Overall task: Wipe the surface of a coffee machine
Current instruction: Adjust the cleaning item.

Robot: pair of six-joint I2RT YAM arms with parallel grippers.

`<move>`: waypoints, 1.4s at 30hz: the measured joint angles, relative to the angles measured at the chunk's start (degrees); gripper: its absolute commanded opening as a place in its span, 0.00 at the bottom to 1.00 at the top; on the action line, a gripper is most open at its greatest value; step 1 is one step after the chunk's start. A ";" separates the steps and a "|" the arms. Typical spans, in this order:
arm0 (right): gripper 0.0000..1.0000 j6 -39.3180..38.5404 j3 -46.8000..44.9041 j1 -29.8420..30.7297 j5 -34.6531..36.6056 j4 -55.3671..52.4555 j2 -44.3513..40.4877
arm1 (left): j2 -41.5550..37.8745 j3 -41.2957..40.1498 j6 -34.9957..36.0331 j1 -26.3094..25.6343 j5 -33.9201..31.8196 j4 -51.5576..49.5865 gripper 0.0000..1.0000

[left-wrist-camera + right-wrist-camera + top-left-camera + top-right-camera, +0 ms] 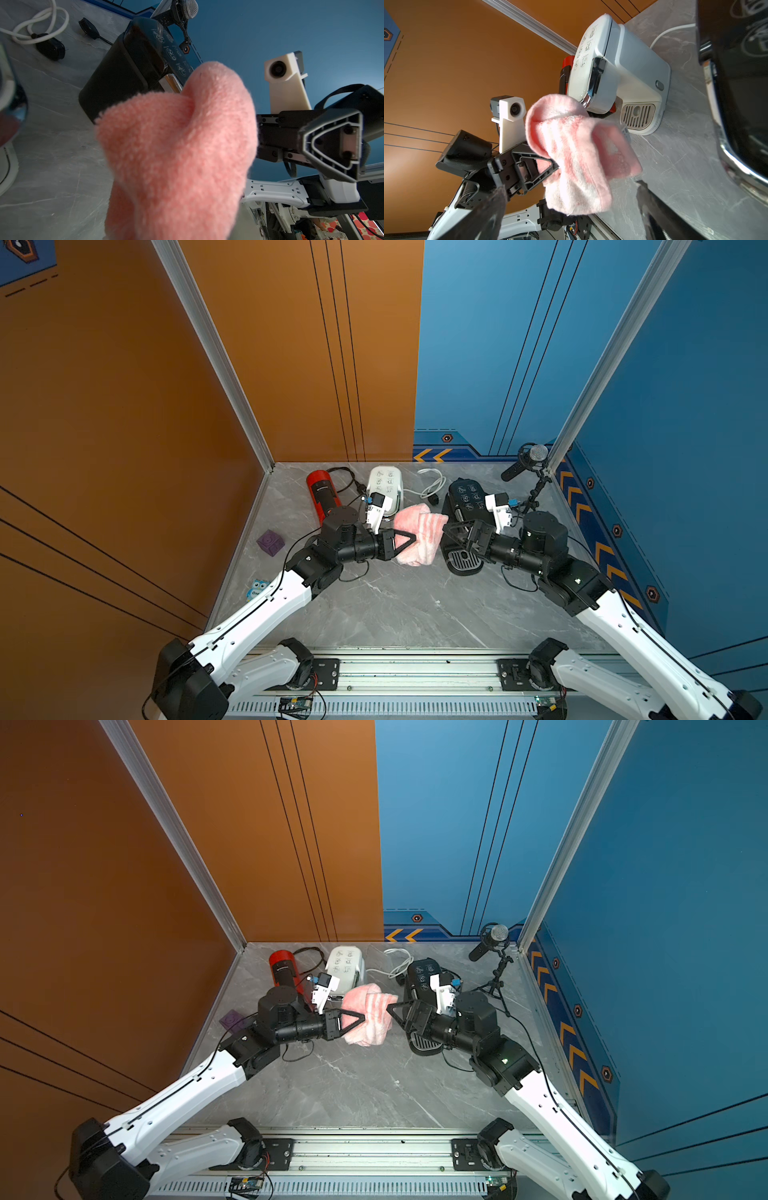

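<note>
At mid-frame in both top views, my left hand (411, 539) is clamped on the pink cloth (422, 526), held aloft between the white coffee machine (384, 483) and the black coffee machine (463, 506); my right hand (451, 535) gapes empty just beside it. I judge wiping not yet begun: next, press cloth onto a casing. Which machine is meant I cannot tell, and the cloth fills my left wrist view.

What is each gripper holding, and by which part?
The left gripper is shut on the pink cloth, pinching a bunched fold at its edge; the rest hangs free. The right gripper is open, holding nothing.
</note>
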 measured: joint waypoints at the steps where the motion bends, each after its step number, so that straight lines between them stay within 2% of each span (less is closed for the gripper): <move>1: 1.00 0.63 -0.15 0.07 0.09 1.60 0.81 | 0.00 0.44 -0.37 0.33 0.72 0.50 0.00; 8: 1.00 6.08 -0.42 1.18 0.00 13.84 6.95 | 0.17 1.84 -3.45 1.55 4.48 5.77 0.00; 18: 0.97 11.74 -0.44 3.72 -2.21 24.22 12.70 | 1.88 3.13 -4.35 1.51 7.28 8.00 0.00; 21: 0.88 12.74 -0.31 4.00 -2.73 25.94 13.35 | 2.45 3.30 -4.33 1.29 7.54 8.76 0.00; 25: 0.70 13.42 0.39 4.59 -4.00 27.26 13.79 | 3.08 3.30 -4.31 1.16 7.96 9.18 0.00; 31: 0.27 13.18 0.85 5.22 -3.93 27.21 13.79 | 4.22 3.30 -4.33 1.09 9.29 11.37 0.00; 33: 0.18 12.44 1.16 5.16 -3.08 26.34 13.66 | 4.59 3.28 -4.44 1.11 9.79 11.61 0.02; 34: 0.14 11.87 1.27 5.11 -2.43 25.81 13.53 | 4.85 3.28 -4.52 1.16 10.01 11.69 0.06; 39: 0.00 9.42 1.31 5.14 -0.20 21.94 12.24 | 5.57 3.15 -4.57 0.94 11.04 12.20 0.46; 40: 0.00 9.01 1.31 5.18 0.46 20.96 12.02 | 5.57 3.04 -4.50 0.76 11.37 12.44 0.56; 42: 0.00 8.17 1.31 5.25 1.07 19.45 11.45 | 5.44 2.51 -4.81 0.68 11.13 12.37 0.67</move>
